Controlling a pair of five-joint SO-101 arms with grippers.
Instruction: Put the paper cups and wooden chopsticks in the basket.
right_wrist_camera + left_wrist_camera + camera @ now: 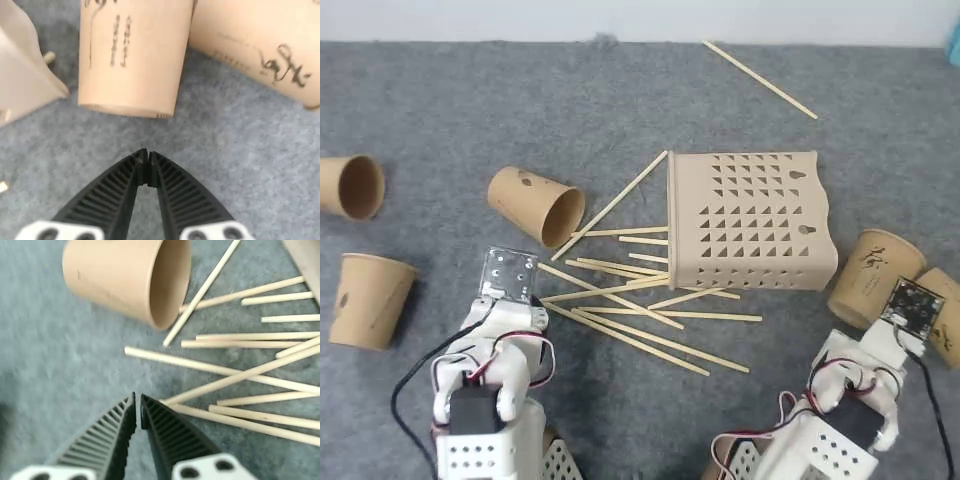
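1. My left gripper (138, 401) hung low over the grey felt table cover (440, 110), at the near left. Its jaws were closed together and held nothing.
2. Just beyond its tips a brown paper cup (125, 280) lay on its side, the mouth turned to the right.
3. Pale wooden chopsticks (650, 318) lay scattered and crossing one another between this cup and a beige plastic basket (752, 220). Several of them reached the left side of the basket.
4. The basket, with triangular holes, lay on its side in the middle of the table.
5. A single chopstick (760, 78) lay alone at the far right, well apart from the others.
6. At the left edge lay a second paper cup (350, 186) and, nearer, a third paper cup (368, 300).
7. My right gripper (147, 159) was at the near right, jaws pressed shut and empty.
8. Just beyond it lay a fourth paper cup (132, 55), just beside the basket, and a fifth paper cup (260, 45) close at its right.
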